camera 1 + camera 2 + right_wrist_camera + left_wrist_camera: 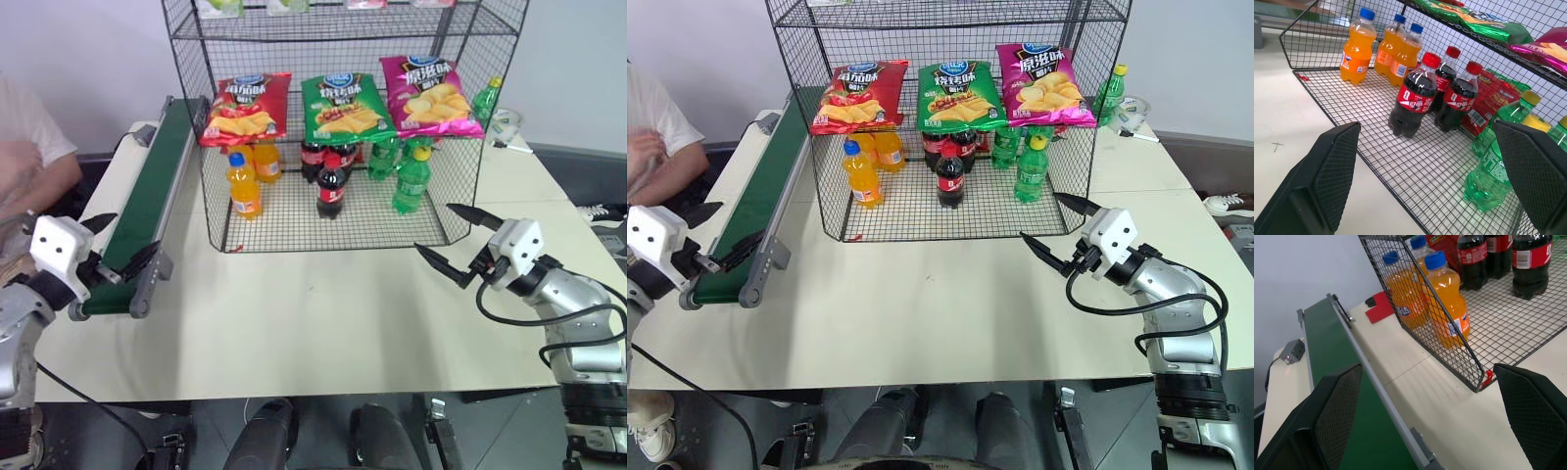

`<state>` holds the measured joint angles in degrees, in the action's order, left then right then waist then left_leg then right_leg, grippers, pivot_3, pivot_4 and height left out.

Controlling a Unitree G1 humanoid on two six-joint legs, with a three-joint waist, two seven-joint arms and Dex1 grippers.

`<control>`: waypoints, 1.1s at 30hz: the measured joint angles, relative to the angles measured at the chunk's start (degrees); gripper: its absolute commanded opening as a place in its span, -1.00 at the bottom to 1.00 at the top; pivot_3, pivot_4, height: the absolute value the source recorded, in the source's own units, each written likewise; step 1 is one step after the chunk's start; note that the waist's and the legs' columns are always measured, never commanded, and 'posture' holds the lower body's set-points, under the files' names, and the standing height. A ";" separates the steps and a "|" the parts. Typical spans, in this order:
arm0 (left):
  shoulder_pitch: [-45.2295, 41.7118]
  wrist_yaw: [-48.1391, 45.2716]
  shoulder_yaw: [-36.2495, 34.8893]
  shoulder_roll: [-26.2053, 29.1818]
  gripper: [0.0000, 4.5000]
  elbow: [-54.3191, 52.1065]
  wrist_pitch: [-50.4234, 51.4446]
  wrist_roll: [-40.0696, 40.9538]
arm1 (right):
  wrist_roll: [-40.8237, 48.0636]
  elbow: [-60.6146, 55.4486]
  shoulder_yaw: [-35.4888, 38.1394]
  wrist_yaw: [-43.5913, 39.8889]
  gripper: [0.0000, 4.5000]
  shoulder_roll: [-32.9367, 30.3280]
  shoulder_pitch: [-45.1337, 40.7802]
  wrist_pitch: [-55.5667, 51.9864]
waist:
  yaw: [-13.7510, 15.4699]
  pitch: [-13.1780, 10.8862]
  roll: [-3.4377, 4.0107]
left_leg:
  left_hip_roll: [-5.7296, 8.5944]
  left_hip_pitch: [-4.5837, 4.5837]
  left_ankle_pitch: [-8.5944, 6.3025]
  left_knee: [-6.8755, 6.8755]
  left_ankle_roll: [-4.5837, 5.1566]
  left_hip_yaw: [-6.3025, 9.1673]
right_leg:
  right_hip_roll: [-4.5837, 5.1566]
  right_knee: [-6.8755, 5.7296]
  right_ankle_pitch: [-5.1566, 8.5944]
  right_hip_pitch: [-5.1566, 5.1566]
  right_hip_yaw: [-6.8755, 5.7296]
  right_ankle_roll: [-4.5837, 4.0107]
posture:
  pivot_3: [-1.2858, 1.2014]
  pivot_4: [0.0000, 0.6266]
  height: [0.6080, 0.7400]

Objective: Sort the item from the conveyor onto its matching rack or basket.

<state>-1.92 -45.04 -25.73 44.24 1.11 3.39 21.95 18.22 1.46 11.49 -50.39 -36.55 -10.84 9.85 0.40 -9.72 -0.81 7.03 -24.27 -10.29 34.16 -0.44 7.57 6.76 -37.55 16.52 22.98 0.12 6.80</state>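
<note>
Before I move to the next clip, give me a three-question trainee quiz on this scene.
1. True or false: the red chips bag lies on the conveyor.
2. Which chips bag sits in the middle of the rack tier? A) red B) green C) magenta
3. Fill in: both the left claw and the right claw are ____.

Key
1. False: it rests on the rack tier, at the end nearest the conveyor.
2. B: the green chips bag lies between the red one and the magenta chips bag.
3. Open, holding nothing.
</note>
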 measured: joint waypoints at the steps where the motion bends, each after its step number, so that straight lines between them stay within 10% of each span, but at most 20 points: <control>1: 0.00 -0.04 0.00 0.00 0.98 0.00 0.00 0.00 | 0.00 0.00 0.00 0.00 1.00 0.00 0.00 0.00 | 0.00 0.00 0.00 | 0.00 0.00 0.00 0.00 0.00 0.00 | 0.00 0.00 0.00 0.00 0.00 0.00 | 0.03 -0.52 1.00; 33: 2.06 -5.34 -0.17 -1.16 0.98 0.43 1.42 4.72 | -1.24 1.76 -1.98 -0.02 1.00 0.00 -2.27 0.69 | -0.14 -0.02 0.01 | -0.01 -0.04 0.00 -0.03 0.00 0.01 | 0.00 0.05 0.00 0.03 0.00 -0.01 | 0.03 -0.52 1.00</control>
<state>0.13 -50.38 -25.91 43.08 1.54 4.81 26.67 16.98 3.22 9.51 -50.42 -36.55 -13.11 10.53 0.27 -9.74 -0.80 7.02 -24.31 -10.29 34.13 -0.44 7.58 6.76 -37.50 16.52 23.02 0.11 6.80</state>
